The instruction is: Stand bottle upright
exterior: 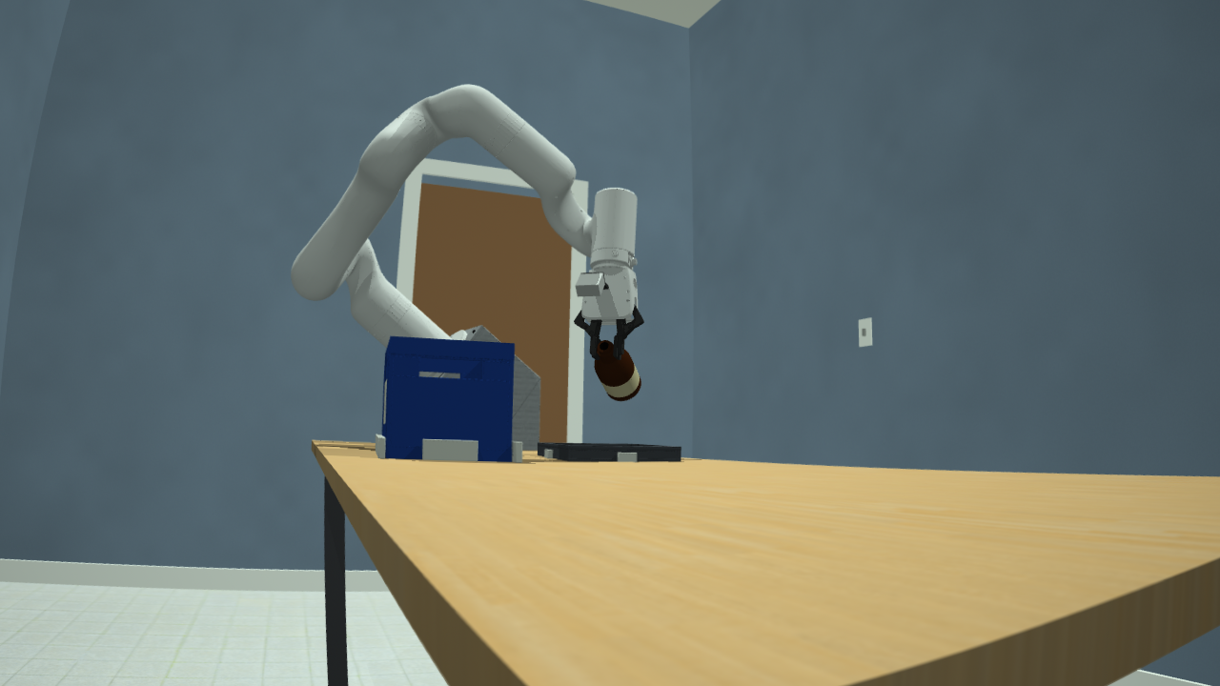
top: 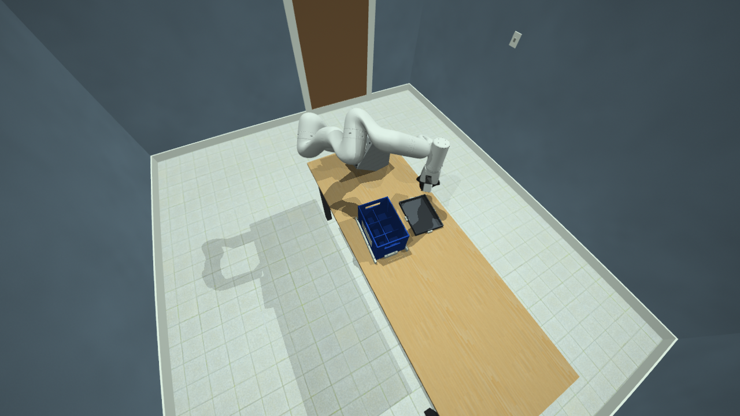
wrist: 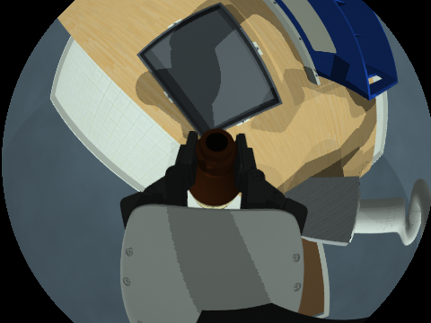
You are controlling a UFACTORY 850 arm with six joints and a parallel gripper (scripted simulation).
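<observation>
My gripper [exterior: 607,341] is shut on the neck of a brown bottle [exterior: 616,372] with a cream label band. The bottle hangs below the fingers, base down and slightly tilted, well above the table. In the wrist view the bottle [wrist: 215,170] sits between the dark fingers. The dark tray [top: 420,214] lies flat on the table beside the crate; it also shows in the exterior view [exterior: 610,451] and in the wrist view [wrist: 211,74]. The gripper [top: 427,187] hovers just beyond the tray's far end, near the table's right edge.
A blue crate [top: 383,225] with inner dividers stands on the table left of the tray, seen also in the exterior view [exterior: 449,396]. The arm's base [top: 370,155] sits at the table's far end. A door is behind it.
</observation>
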